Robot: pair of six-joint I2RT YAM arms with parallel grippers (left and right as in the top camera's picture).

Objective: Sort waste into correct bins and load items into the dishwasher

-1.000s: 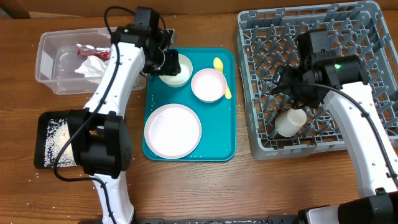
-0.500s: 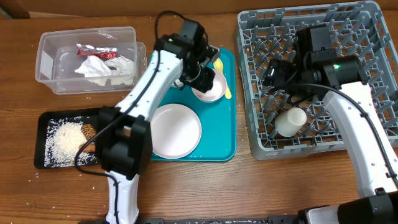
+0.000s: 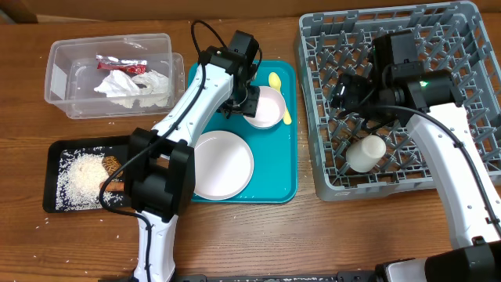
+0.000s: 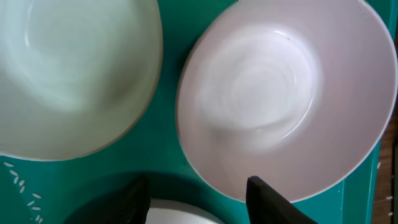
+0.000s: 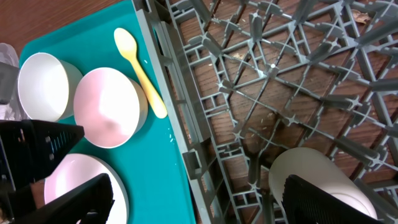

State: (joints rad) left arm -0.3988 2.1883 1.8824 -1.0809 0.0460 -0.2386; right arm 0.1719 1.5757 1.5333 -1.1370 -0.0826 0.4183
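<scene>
White cup [image 5: 311, 165], partly beyond the bottom edge.

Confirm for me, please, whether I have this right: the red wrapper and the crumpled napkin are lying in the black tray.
Not quite. The red wrapper and the crumpled napkin are lying in the clear tub, not the black tray, which holds white grains. The overhead view shows this.

A grey dish rack [image 5: 267, 68] fills the right and top of the frame, with a white cup [image 5: 317, 180] lying on its lattice floor at lower right. At left, a teal tray [image 5: 155, 143] holds a white bowl [image 5: 42, 86], a pinkish bowl [image 5: 107, 107], a yellow spoon [image 5: 140, 71] and a pale plate [image 5: 81, 180]. The right gripper [image 5: 199, 199] has its fingers wide apart along the bottom edge.
</scene>
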